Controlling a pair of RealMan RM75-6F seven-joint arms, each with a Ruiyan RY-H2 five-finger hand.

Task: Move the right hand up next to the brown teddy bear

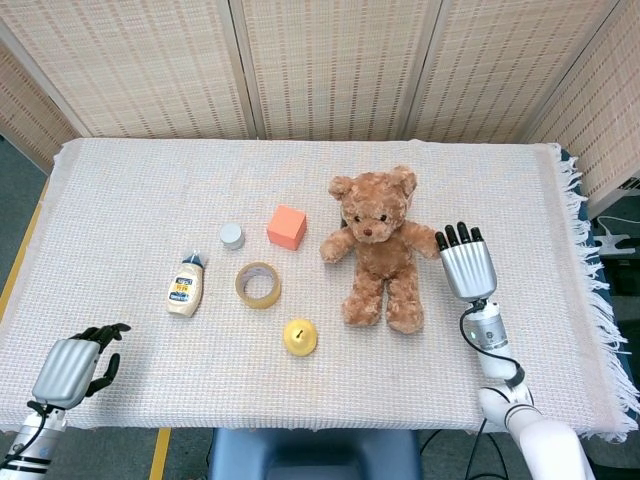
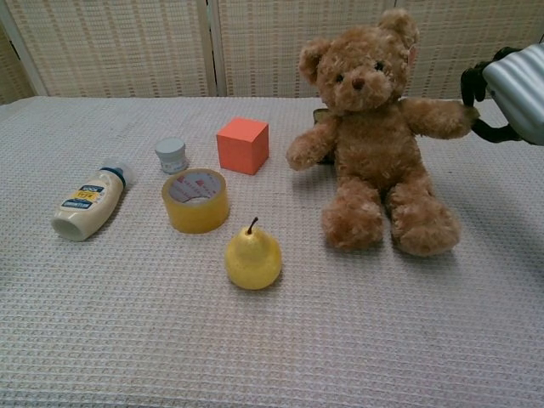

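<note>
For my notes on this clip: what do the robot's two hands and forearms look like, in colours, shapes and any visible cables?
Both the left hand and the right hand have a ribbed, silvery-grey metallic back shell and black fingers. A metallic cylindrical wrist sits behind the right hand, followed by a glossy white arm segment with a thin black cable alongside. The left hand has a similar wrist with a thin black cable. No markings are legible.

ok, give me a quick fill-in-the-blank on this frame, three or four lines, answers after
1. The right hand sits beside the brown teddy bear, by its outstretched ____.
2. The cube left of the bear is ____.
3. The yellow fruit in front of the tape roll is a ____.
4. The bottle is ____ on the table cloth.

Missing words: arm; orange; pear; lying
</note>
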